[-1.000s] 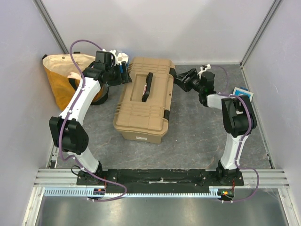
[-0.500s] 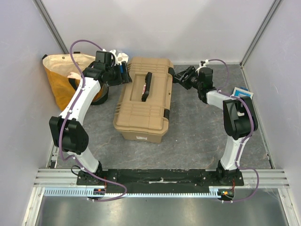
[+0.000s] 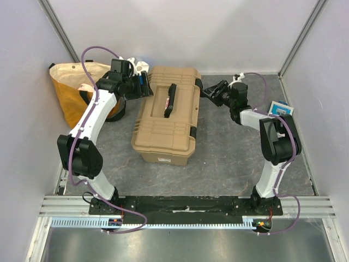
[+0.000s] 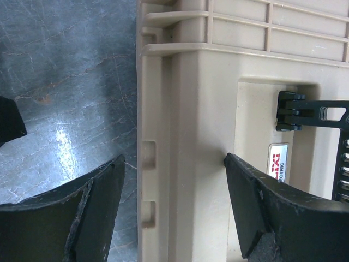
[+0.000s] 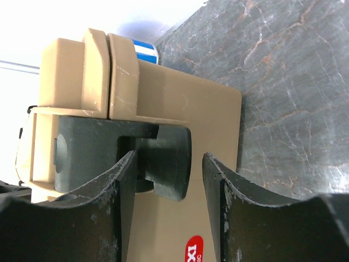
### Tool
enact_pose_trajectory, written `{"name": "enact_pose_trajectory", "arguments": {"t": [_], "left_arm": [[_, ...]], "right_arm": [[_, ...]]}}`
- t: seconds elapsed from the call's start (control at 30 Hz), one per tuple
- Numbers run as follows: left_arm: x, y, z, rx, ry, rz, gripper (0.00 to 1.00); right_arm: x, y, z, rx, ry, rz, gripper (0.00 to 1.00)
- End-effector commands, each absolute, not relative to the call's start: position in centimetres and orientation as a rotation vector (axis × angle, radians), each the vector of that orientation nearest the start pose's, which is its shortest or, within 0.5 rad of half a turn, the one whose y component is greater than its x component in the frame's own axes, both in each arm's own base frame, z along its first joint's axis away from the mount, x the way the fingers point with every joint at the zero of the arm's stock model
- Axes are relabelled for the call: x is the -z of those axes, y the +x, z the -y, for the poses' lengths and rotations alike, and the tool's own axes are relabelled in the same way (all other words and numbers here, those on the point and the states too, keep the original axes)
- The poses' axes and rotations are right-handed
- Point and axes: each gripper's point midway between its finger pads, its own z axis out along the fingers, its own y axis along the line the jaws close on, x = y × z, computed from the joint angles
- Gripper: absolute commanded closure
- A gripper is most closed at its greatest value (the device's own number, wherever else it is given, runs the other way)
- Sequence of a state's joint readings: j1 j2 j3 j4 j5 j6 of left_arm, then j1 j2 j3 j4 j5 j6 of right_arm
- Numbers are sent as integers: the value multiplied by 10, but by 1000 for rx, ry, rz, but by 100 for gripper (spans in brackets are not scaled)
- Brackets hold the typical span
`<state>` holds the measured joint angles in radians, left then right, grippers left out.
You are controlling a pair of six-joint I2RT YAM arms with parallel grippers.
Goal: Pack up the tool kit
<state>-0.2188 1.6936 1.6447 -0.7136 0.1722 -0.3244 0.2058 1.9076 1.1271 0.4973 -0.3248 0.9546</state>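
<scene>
Two pairs of fingers stand spread around the closed tan toolbox [image 3: 169, 117], which sits mid-counter [image 3: 229, 147]. The left fingers [image 4: 82, 218] straddle its 10 o'clock edge, one above the lid, one above bare counter. The right fingers [image 5: 262, 218] flank the black latch [image 5: 163, 158] on its 2 o'clock side, with a gap still showing on one side. A yellow bag [image 3: 68, 93] slumps at 9 o'clock.
</scene>
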Motion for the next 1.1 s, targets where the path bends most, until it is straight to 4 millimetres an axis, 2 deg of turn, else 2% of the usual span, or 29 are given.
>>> {"name": "enact_pose_trajectory", "arguments": {"t": [0.0,0.07,0.2,0.33,0.47,0.6,0.7,0.8,0.9,1.07], "left_arm": [[-214,426,141,478,-33,-2422,20],[-214,426,141,476,-29,-2423,20],[-216,428,143,478,-19,-2417,20],[-222,435,141,462,-5,-2393,20],[-237,447,140,470,2,-2338,19],[-244,461,140,480,-2,-2305,19],[-241,467,138,479,-14,-2301,19],[-234,469,140,495,-24,-2310,19],[-224,466,146,538,-16,-2335,19],[-208,453,156,623,10,-2380,20]], "right_arm": [[-40,442,-193,-949,622,-2293,45],[-38,437,-192,-939,642,-2301,46],[-47,442,-181,-865,649,-2303,47],[-76,459,-160,-740,628,-2253,48],[-112,483,-142,-602,564,-2216,48],[-147,503,-133,-520,514,-2165,47],[-160,511,-130,-490,492,-2153,48],[-161,517,-127,-412,468,-2179,54],[-151,518,-128,-309,412,-2227,62],[-131,520,-150,-203,264,-2319,75]]}}
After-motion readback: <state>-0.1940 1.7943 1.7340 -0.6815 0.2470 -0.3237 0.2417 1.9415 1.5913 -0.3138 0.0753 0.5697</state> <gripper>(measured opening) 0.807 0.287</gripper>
